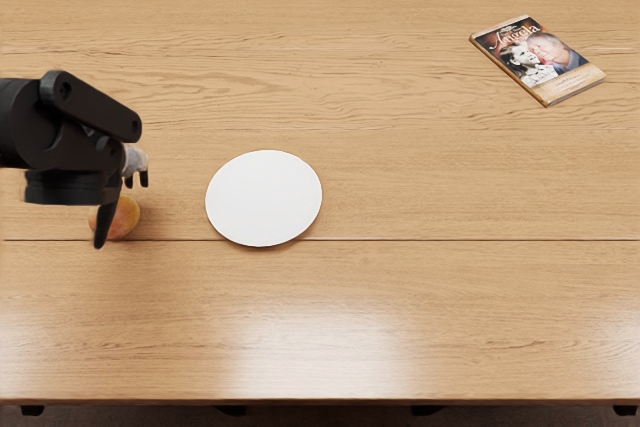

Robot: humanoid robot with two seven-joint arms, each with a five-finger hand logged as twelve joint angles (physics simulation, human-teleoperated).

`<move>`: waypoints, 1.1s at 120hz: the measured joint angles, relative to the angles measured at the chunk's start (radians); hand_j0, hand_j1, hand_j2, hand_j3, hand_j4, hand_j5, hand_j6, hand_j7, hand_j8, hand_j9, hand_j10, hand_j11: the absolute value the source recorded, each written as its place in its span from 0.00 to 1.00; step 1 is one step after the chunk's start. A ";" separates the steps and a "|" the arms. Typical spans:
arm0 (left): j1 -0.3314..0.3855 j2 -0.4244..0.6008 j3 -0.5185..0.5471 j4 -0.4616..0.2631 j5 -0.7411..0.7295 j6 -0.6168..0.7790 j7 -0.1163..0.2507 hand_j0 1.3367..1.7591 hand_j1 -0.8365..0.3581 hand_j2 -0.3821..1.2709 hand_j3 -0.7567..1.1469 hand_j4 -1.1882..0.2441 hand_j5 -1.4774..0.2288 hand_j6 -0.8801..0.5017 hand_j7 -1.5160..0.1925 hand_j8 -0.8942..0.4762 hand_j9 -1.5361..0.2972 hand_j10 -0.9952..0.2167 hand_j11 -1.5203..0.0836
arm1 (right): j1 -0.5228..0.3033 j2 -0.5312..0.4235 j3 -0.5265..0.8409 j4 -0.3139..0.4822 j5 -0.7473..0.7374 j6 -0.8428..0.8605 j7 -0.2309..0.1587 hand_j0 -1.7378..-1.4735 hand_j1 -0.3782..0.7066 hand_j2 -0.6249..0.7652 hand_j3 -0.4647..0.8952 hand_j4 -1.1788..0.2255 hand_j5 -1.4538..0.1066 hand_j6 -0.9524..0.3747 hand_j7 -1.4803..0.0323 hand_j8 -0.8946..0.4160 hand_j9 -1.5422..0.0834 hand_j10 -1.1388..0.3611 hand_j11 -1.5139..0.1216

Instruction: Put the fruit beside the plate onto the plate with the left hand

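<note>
Nearest you, a broad bare strip of the wooden tabletop (320,337) runs along the front edge. Just beyond it, at far left, a small orange-tan fruit (126,217) rests on the wood, left of the white plate (264,197) and apart from it with a clear gap between.

Your left hand (105,182), dark and blocky, hangs directly over the fruit. Its fingers (103,229) are loose and extended, one pointing down across the fruit's near-left side, and they grip nothing. The fruit lies just below the hand and slightly to its plate side, so the coming move looks like a short drop and close, then a carry to the right.

The fruit reads as round. No long axis or pointing end shows, and part of it is hidden behind the finger, so approach angle should matter little.

Only the left arm is in view. A paperback book (537,59) lies at the far right corner, well clear of the work.
</note>
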 joint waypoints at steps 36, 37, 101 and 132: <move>0.064 -0.006 0.003 0.062 -0.001 0.000 0.000 0.76 0.76 0.26 0.40 0.67 0.69 0.47 0.71 0.48 0.67 0.63 0.76 | 0.000 0.000 0.000 0.000 0.000 0.000 0.000 0.30 0.07 0.44 0.34 0.81 0.90 0.69 0.95 0.66 0.92 0.74 0.90; 0.065 -0.006 0.003 0.063 -0.001 0.000 0.000 0.76 0.76 0.26 0.40 0.67 0.69 0.47 0.71 0.48 0.67 0.63 0.76 | 0.000 0.000 0.000 0.000 0.000 0.000 0.000 0.30 0.07 0.44 0.34 0.81 0.90 0.69 0.95 0.66 0.92 0.74 0.90; 0.113 -0.015 0.003 0.102 0.001 0.027 0.000 0.76 0.76 0.26 0.40 0.67 0.69 0.47 0.71 0.48 0.67 0.63 0.76 | 0.000 0.000 0.000 0.000 0.000 0.000 0.000 0.30 0.07 0.44 0.34 0.81 0.90 0.69 0.95 0.66 0.92 0.74 0.90; 0.115 -0.011 0.006 0.084 0.000 0.080 0.000 0.76 0.75 0.26 0.40 0.66 0.69 0.47 0.71 0.48 0.67 0.63 0.76 | 0.000 0.000 0.000 0.000 0.000 0.000 0.000 0.30 0.07 0.44 0.34 0.81 0.90 0.69 0.95 0.66 0.92 0.74 0.90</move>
